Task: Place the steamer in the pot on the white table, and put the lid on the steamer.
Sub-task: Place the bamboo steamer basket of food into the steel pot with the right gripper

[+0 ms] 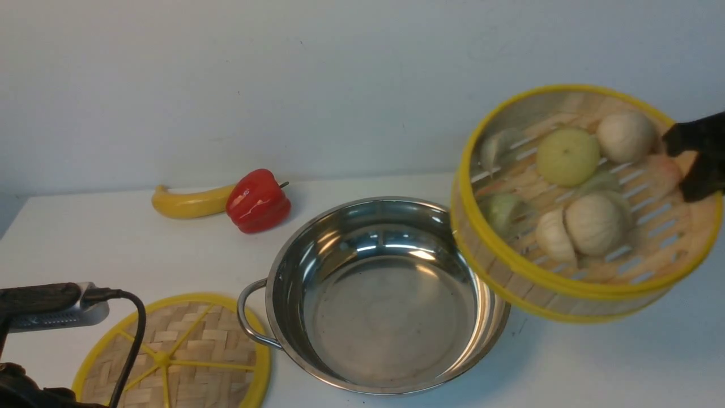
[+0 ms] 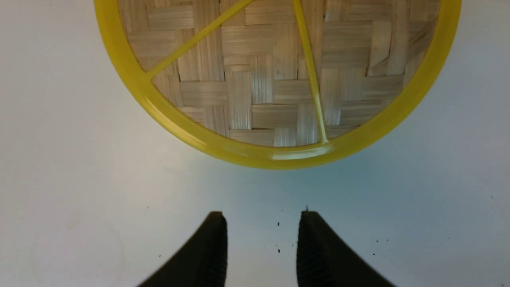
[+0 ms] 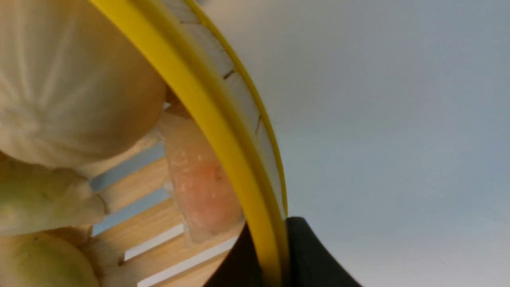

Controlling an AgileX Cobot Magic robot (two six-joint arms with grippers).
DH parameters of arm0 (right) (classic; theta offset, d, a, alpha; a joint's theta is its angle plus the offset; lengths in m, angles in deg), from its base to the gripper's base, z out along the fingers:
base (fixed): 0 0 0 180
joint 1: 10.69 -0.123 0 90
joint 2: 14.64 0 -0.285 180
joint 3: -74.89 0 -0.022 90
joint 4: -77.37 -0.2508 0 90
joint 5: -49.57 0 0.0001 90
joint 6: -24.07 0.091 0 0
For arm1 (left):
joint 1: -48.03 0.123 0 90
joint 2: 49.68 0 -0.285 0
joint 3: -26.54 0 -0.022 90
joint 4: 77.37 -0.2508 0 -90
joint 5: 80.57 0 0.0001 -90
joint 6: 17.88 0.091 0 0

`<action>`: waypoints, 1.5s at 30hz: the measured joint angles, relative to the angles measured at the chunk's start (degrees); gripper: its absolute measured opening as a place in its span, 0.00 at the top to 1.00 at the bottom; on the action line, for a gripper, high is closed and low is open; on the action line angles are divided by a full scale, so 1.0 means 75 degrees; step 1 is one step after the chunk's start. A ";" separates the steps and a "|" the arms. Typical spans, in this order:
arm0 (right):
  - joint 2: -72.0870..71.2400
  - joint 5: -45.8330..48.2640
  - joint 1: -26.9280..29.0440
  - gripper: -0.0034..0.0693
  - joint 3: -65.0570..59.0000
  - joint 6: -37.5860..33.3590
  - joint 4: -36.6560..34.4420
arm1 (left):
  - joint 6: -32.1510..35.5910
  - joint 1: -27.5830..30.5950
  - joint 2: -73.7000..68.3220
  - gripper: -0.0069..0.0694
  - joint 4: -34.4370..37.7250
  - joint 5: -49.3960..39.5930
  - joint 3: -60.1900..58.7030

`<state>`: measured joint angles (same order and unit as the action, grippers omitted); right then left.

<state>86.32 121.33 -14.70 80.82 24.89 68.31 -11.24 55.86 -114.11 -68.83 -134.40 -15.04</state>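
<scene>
Steamer point(image 1: 640, 238), slatted bamboo with yellow rim, hangs tilted beside the shiny steel pot point(image 1: 385, 300), right end effector point(image 3: 274, 259) clenched on its rim; left end effector point(image 2: 261, 239) released near the woven lid point(image 2: 279, 79).

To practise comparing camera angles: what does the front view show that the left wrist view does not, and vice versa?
Front only: the pot, the steamer held tilted by the right end effector, a red pepper, a banana. Left wrist only: the left end effector, open, apart from the lid. Both: the lid on the white table.
</scene>
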 joint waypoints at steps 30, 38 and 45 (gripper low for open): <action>0.3758 0.0007 -0.2874 0.88 0.3181 0.0707 0.0174 | -0.0007 0.0000 -0.0009 0.59 0.0000 0.0000 0.0003; 0.3918 0.0014 -0.2874 0.88 0.3181 0.0692 0.0287 | -0.0007 0.0000 -0.0015 0.59 0.0000 0.0000 0.0003; 0.4001 0.0007 -0.2874 0.88 0.3194 0.0686 0.0270 | -0.0007 0.0000 -0.0015 0.59 0.0000 0.0000 0.0003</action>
<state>116.32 121.39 -36.25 104.77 30.03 70.34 -11.29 55.86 -114.22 -68.83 -134.40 -15.02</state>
